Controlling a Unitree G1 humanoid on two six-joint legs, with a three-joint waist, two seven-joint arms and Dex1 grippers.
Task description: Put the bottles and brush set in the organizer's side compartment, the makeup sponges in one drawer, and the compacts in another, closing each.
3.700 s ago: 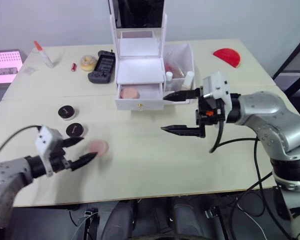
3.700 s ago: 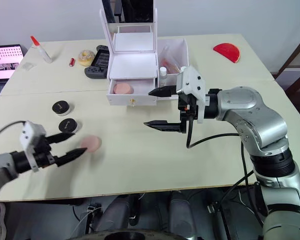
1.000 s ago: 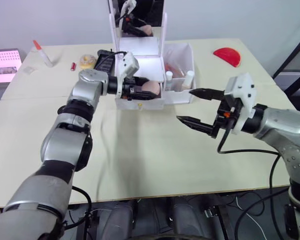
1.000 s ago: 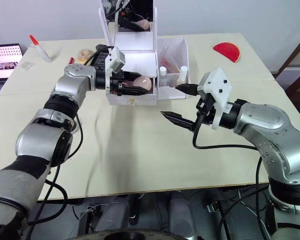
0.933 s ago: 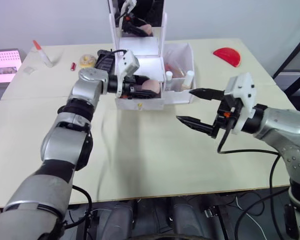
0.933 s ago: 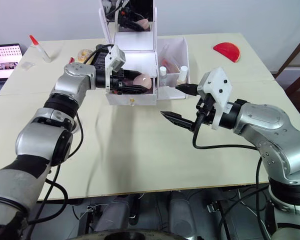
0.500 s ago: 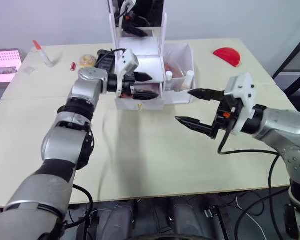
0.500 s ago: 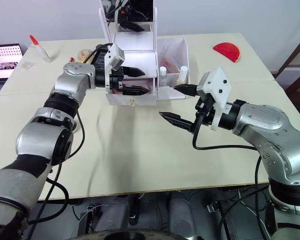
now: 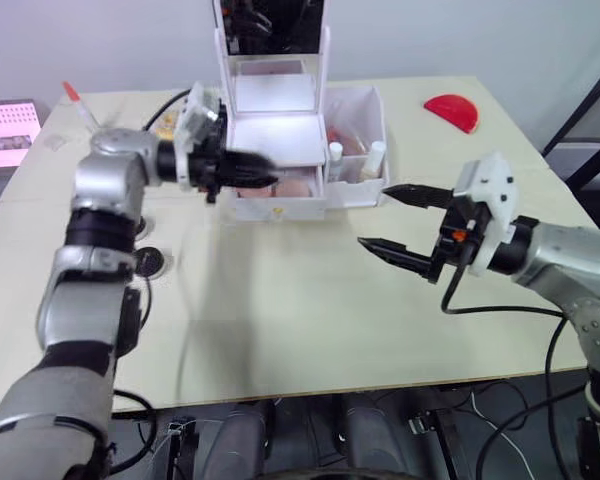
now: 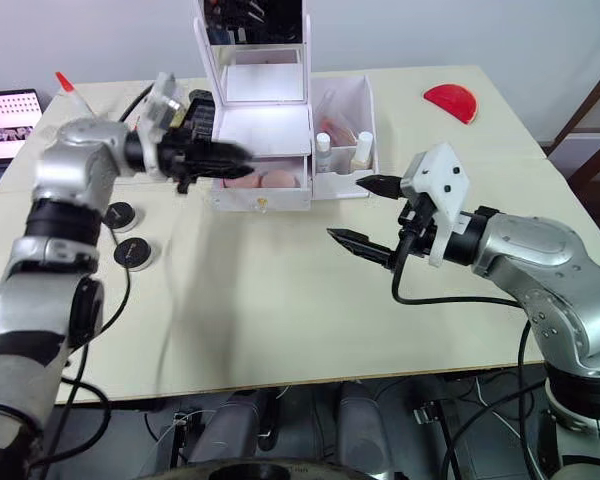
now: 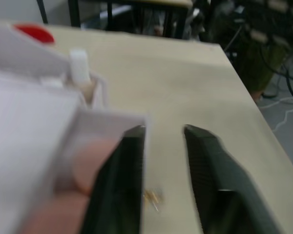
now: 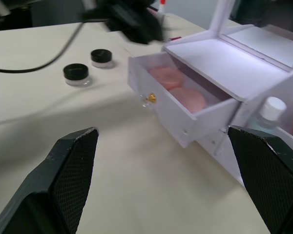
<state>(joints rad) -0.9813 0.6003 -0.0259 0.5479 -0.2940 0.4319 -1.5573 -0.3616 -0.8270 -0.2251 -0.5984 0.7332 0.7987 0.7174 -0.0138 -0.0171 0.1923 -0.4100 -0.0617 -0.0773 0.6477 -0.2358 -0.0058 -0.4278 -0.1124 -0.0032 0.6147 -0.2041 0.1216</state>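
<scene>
Both makeup sponges (image 12: 178,87) lay in the open upper drawer (image 12: 176,109) of the organizer (image 10: 265,140), so left end effector (image 10: 220,158), narrowly parted and empty, hovered beside it, likely to push it shut, while right end effector (image 10: 365,215) waited spread wide, compacts (image 10: 125,235) on the desk (image 10: 280,320).

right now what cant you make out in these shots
- Brush set: something reddish lies in the side compartment behind the bottles, too small to identify in the eye views.
- Lower drawer: shut, contents hidden by its front.
- Left wrist view: motion blur smears the sponge and the drawer.
- Mirror: cut off by the top edge.
- Compacts: lid marks too small to read.
</scene>
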